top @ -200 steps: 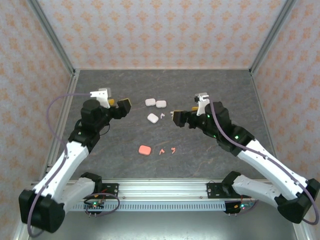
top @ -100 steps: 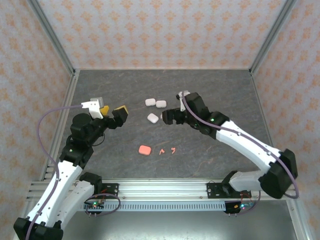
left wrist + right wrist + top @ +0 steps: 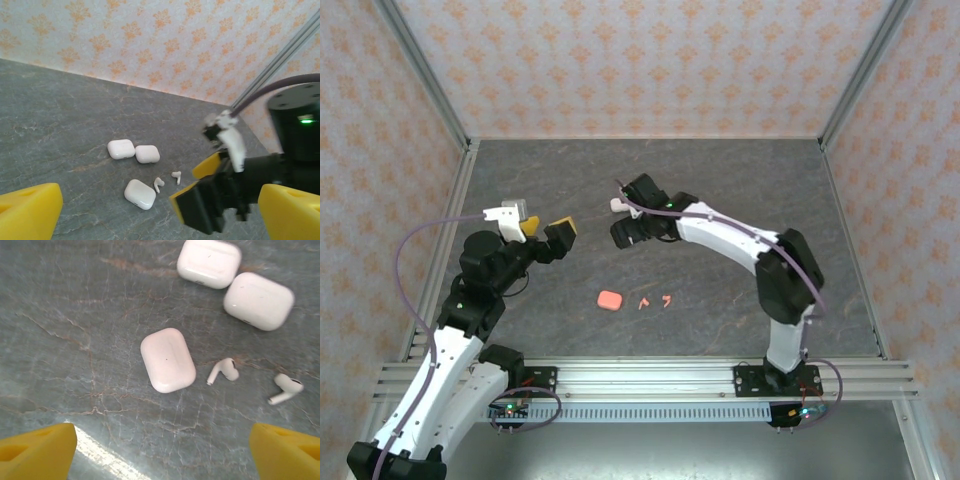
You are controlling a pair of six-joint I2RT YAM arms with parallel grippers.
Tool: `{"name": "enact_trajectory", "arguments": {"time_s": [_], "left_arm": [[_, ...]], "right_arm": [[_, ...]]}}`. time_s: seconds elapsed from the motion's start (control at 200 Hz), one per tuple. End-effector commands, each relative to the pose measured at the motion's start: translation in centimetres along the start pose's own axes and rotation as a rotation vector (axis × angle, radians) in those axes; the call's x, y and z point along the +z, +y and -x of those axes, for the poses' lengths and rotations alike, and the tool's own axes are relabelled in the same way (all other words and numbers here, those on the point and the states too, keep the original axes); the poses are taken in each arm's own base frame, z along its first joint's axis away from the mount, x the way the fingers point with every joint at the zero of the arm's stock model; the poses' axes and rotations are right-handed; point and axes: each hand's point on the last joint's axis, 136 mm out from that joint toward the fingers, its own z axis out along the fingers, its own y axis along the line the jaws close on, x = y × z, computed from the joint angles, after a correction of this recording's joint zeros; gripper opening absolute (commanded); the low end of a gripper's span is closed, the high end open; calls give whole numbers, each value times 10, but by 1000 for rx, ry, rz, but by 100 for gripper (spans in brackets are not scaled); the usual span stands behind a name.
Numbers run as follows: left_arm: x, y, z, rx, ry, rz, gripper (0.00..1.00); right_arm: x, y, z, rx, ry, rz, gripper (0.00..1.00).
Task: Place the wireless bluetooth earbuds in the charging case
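Two white earbuds (image 3: 223, 371) lie on the counter (image 3: 75, 315) at 3 o'clock of a white case (image 3: 168, 360), with two more white cases (image 3: 258, 300) side by side at its 1 o'clock. The right tool (image 3: 160, 450) hovers over them, jaws wide and empty. Two coral earbuds (image 3: 643, 302) lie at 3 o'clock of a coral case (image 3: 610, 299). The left tool (image 3: 546, 228) is wide and empty.

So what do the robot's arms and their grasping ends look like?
Both the left arm and right arm have white links, black joints and a purple cable. The left end effector and right end effector are black with yellow fingers.
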Motion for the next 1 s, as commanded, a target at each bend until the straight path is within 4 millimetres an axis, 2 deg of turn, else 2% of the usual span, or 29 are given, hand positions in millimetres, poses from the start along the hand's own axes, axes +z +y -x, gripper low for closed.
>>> {"name": "enact_trajectory", "arguments": {"time_s": [0.0,0.145,0.205,0.33,0.515,0.741,0.996], "left_arm": [[-4,0,-4,6,10,-6,100],[-6,-1,-5,8,12,-10,100],[-7,-1,-5,12,15,-9,100],[-9,-1,-6,16,14,-7,100],[-11,0,-7,21,14,-2,100],[-11,1,-9,21,19,-1,100],[-11,0,-8,21,19,-3,100]], "right_arm": [[16,-6,-7,-58,92,-50,86],[42,-9,-5,-93,154,-85,84],[48,-11,0,-107,160,-106,83],[64,-11,-1,-134,198,-110,83],[84,-7,-2,-145,237,-96,76],[97,-4,-7,-140,271,-86,72],[101,-7,-22,-153,316,-99,67]]}}
